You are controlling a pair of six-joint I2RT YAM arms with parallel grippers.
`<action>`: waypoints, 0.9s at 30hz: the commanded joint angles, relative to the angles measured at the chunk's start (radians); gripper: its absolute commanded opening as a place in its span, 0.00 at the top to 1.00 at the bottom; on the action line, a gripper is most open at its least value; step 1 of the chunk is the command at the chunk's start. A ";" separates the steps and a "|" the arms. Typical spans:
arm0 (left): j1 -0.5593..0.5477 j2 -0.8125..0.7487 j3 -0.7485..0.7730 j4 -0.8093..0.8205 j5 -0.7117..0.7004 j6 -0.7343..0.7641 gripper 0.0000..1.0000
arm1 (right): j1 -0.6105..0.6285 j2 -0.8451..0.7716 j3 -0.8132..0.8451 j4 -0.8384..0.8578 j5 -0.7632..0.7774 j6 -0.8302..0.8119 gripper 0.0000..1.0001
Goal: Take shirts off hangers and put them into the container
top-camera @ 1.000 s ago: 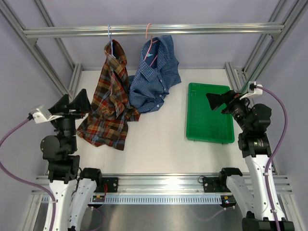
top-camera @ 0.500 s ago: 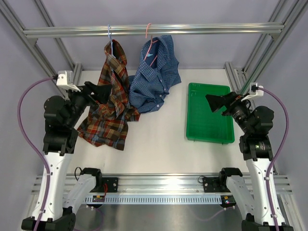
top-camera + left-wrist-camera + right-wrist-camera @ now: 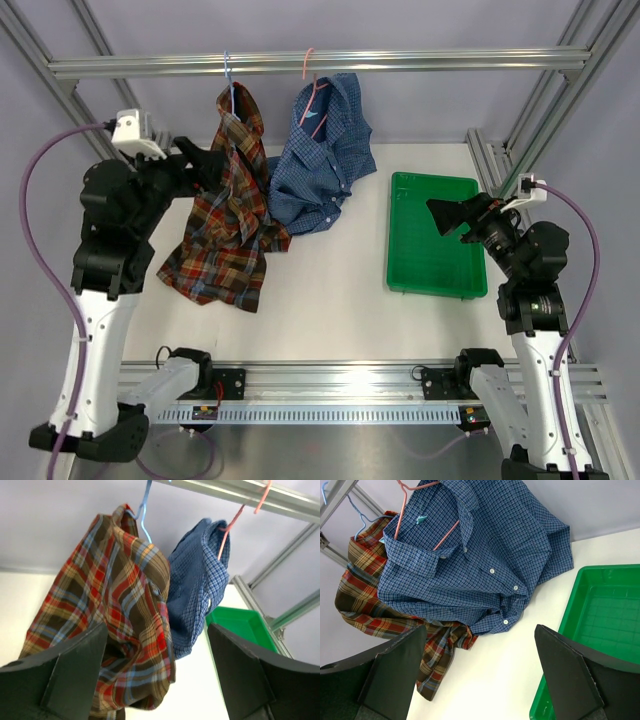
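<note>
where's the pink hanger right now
Top view: the pink hanger hangs on the overhead rail, inside the blue shirt, just right of the light blue hanger.

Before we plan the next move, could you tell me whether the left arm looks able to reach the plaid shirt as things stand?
Probably yes. The left gripper, jaws open, is close beside the upper part of the plaid shirt, with nothing between them. The blue shirt hangs on the other side, out of the way.

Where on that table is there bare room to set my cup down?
Bare table lies between the plaid shirt and the green tray, and along the near edge before both. The tray is empty too. Crowded: back left, where the blue shirt drapes against the plaid one, the left gripper close by.
</note>
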 commanded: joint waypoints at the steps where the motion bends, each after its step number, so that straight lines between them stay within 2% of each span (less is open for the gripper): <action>1: -0.145 0.100 0.101 -0.098 -0.265 0.052 0.15 | -0.004 -0.004 0.016 0.008 0.005 0.008 0.01; 3: -0.220 0.135 0.136 -0.119 -0.329 0.056 0.13 | -0.006 -0.014 0.016 0.008 0.013 0.008 0.01; 6: -0.236 0.191 0.188 -0.159 -0.346 0.028 0.14 | -0.004 -0.029 0.030 -0.025 0.025 -0.012 0.01; 9: -0.282 0.243 0.242 -0.220 -0.436 0.029 0.16 | -0.004 -0.049 0.042 -0.055 0.047 -0.035 0.01; 10: -0.288 0.249 0.245 -0.228 -0.490 0.028 0.17 | -0.004 -0.061 0.044 -0.056 0.051 -0.041 0.01; 14: -0.307 0.258 0.234 -0.244 -0.562 0.031 0.17 | -0.004 -0.084 0.045 -0.064 0.060 -0.047 0.00; 18: -0.334 0.258 0.225 -0.259 -0.619 0.031 0.23 | -0.006 -0.090 0.038 -0.061 0.065 -0.046 0.00; 24: -0.343 0.261 0.191 -0.233 -0.625 0.033 0.25 | -0.004 -0.087 0.033 -0.069 0.068 -0.043 0.01; 27: -0.343 0.272 0.173 -0.210 -0.604 0.029 0.32 | -0.004 -0.103 0.030 -0.061 0.068 -0.041 0.01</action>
